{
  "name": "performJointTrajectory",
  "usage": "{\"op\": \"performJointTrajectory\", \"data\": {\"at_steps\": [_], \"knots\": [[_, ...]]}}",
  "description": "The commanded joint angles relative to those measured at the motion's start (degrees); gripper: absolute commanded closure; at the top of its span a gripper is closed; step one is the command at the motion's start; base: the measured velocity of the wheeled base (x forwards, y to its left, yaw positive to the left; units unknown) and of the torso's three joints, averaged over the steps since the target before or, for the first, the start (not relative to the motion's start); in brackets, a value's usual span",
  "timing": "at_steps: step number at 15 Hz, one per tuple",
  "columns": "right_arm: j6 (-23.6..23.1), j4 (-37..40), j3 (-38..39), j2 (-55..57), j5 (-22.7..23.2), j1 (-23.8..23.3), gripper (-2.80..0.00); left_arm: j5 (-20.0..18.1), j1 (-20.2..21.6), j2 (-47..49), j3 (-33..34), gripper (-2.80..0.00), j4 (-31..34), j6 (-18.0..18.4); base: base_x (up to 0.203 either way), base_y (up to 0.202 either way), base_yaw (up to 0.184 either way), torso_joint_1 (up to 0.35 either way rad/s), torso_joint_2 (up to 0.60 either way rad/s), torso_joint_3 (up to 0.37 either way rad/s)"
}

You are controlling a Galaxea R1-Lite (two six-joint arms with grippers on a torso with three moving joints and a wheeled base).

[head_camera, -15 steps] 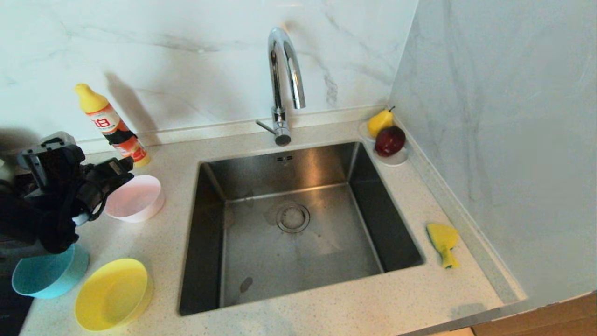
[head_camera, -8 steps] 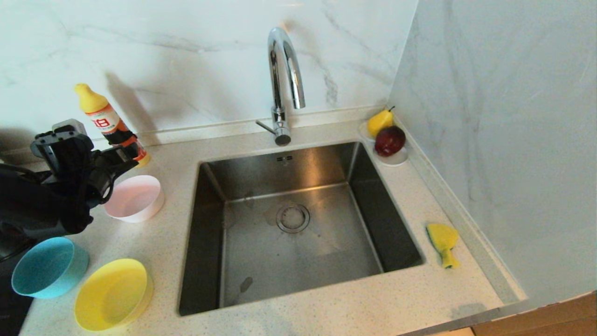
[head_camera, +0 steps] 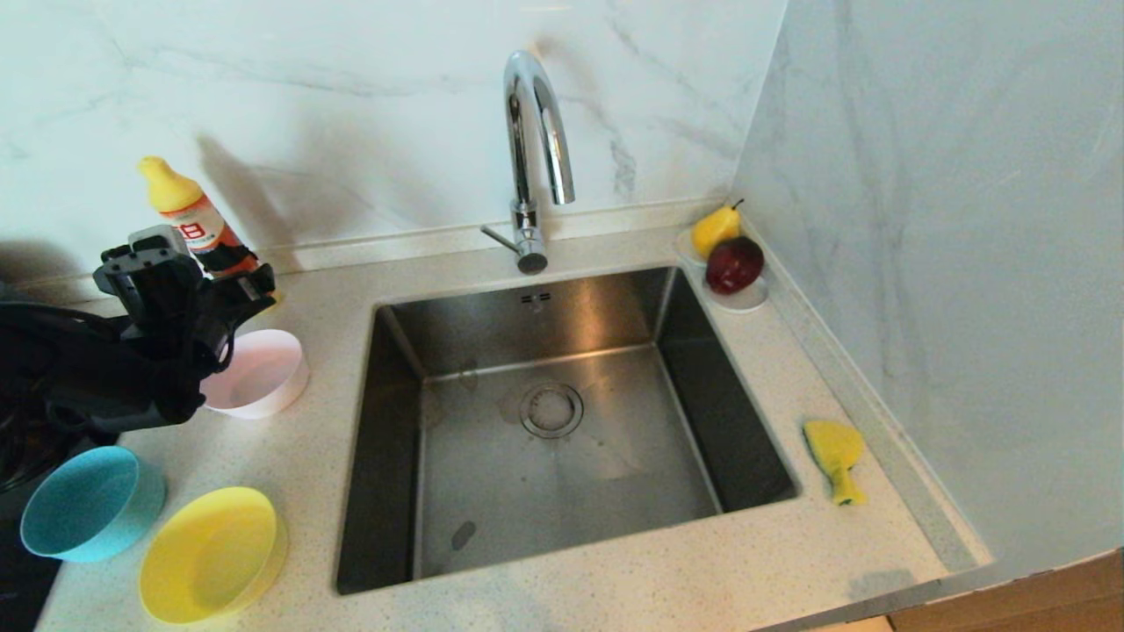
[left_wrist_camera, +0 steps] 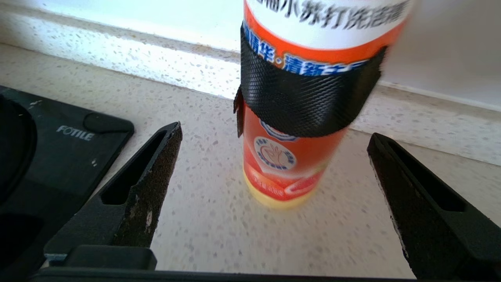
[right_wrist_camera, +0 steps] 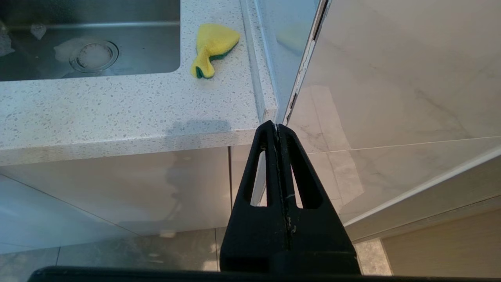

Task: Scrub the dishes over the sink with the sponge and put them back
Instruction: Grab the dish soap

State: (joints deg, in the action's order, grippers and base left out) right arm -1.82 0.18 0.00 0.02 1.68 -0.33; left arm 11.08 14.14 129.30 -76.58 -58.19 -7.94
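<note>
1. The left gripper [left_wrist_camera: 274,172] hangs spread wide around the soap bottle [left_wrist_camera: 301,117], gripping nothing.
2. The right gripper [right_wrist_camera: 278,129] is clenched empty out past the counter edge.
3. The sponge [head_camera: 834,452] lies right of the sink [head_camera: 562,421]; 3 bowls, pink [head_camera: 259,373], blue [head_camera: 83,500] and yellow [head_camera: 211,553], sit left.
4. Risk: the tall bottle could tip if a finger nudges it.

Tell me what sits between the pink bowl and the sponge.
In the head view, the sink lies between the pink bowl and the sponge, with bare counter either side.
</note>
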Motion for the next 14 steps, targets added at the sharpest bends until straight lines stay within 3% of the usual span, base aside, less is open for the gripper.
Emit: {"op": "performJointTrajectory", "data": {"at_steps": [1, 14], "knots": [[-0.03, -0.01, 0.07, -0.02, 0.07, -0.02, 0.0, 0.16, 0.1, 2.78, -2.8, -2.8, -0.35, 0.05, 0.0, 0.0, 0.0, 0.0, 0.0, 0.0], [-0.03, -0.01, 0.08, -0.02, 0.08, -0.02, 0.0, 0.17, 0.27, 9.84, -15.01, -2.8, 0.0, 1.69, 0.0, 0.0, 0.0, 0.0, 0.0, 0.0]]}}
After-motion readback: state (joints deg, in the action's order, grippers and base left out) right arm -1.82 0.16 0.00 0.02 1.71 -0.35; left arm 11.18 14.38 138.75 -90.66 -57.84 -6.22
